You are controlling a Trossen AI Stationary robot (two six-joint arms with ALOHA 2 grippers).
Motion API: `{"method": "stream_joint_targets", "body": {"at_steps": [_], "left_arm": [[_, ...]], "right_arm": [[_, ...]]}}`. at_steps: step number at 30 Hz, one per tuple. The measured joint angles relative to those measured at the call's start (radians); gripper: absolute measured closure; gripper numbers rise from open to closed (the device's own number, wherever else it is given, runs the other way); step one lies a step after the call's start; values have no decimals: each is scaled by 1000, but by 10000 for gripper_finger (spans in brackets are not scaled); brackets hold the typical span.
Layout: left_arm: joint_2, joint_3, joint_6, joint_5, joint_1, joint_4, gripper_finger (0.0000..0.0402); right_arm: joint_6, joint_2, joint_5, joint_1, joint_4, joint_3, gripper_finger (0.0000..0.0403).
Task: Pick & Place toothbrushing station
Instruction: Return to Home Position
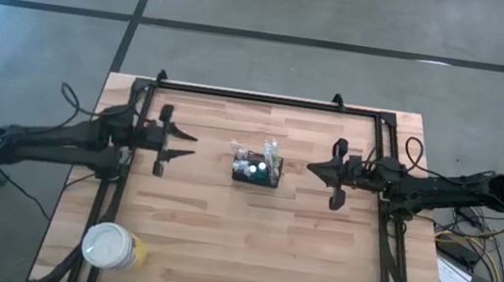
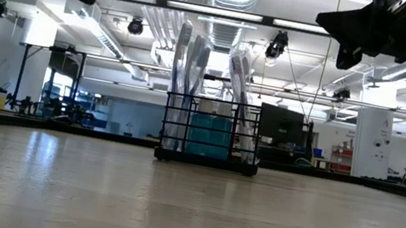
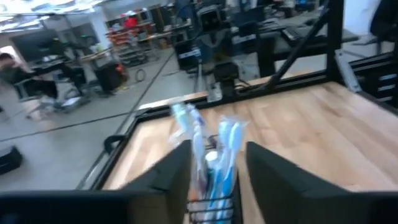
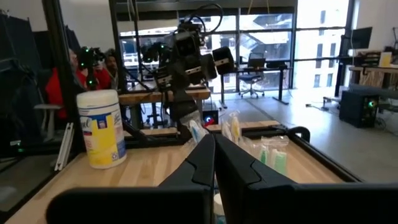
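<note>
Table (image 1: 218, 245) w/ basket (image 1: 257, 170) mid, brushes (image 2: 180, 76) in. L gripper (image 1: 184, 146) jaws apart, R gripper (image 1: 315, 170) jaws closed, both empty. Retract both straight back, slow, clear of basket.

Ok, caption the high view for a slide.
Black wire-mesh caddy holding toothbrushes at table centre, flanked by open left tool and shut right tool; white-lidded tub aside.

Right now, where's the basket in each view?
High: basket at the centre of the table, between both arms.
Low: basket in mid-picture, on the table.
Left wrist: basket seen through the gap of the open left claw.
Right wrist: partly hidden behind the shut right claw.
Landmark: the brushes standing in it show in all four views.
</note>
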Motion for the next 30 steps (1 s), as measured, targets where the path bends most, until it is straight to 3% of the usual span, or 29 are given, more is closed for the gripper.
{"method": "stream_joint_targets", "body": {"at_steps": [5,7,13,20,24,30], "left_arm": [[-43,-56,2,-34,0,-1,369],[-48,-90,0,-35,2,34,390],[-48,-199,-34,-32,22,184,397],[-112,-224,-68,41,119,187,399],[-169,-219,-76,79,173,160,400],[-237,-222,-78,99,217,108,400]], "right_arm": [[18,54,1,-6,23,0,394],[17,91,0,-6,53,0,394],[0,214,-9,-10,219,-4,394],[15,281,-74,-86,278,-14,394],[23,236,-110,-144,278,-41,394],[35,72,-117,-180,277,-135,394]]}}
